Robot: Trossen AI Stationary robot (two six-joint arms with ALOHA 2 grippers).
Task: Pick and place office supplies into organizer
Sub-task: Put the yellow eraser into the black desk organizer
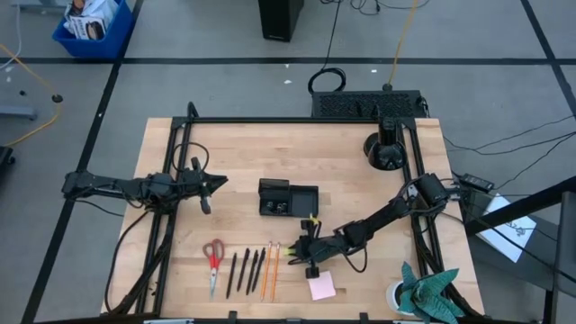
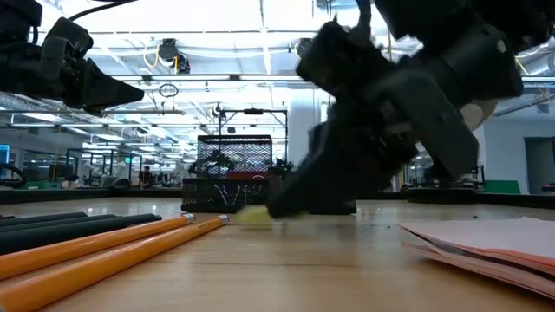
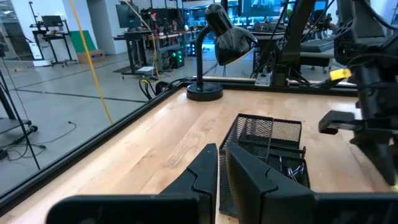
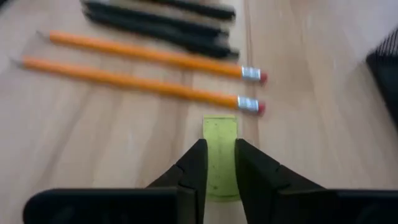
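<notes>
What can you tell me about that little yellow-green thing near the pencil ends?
The yellow-green bit is a small, flat, pale rectangular strip, possibly an eraser or tab; its material is unclear. It is held in the right gripper over the wooden table, just past the pink eraser ends of the two orange pencils, apparently not touching them. The right gripper has hold of it, its dark fingers nearly together astride the strip's near end. In the low view it shows as a pale lump.

Orange pencils [image 4: 146, 55] carry silver ferrules and red erasers. The flat bit [image 4: 221, 149] is yellow-green. Scissors [image 1: 213, 256] have red handles. The sticky-note pad [image 1: 321, 287] is pale pink, the mesh organizer [image 1: 288, 198] black, the table [image 1: 243, 153] light wood.
</notes>
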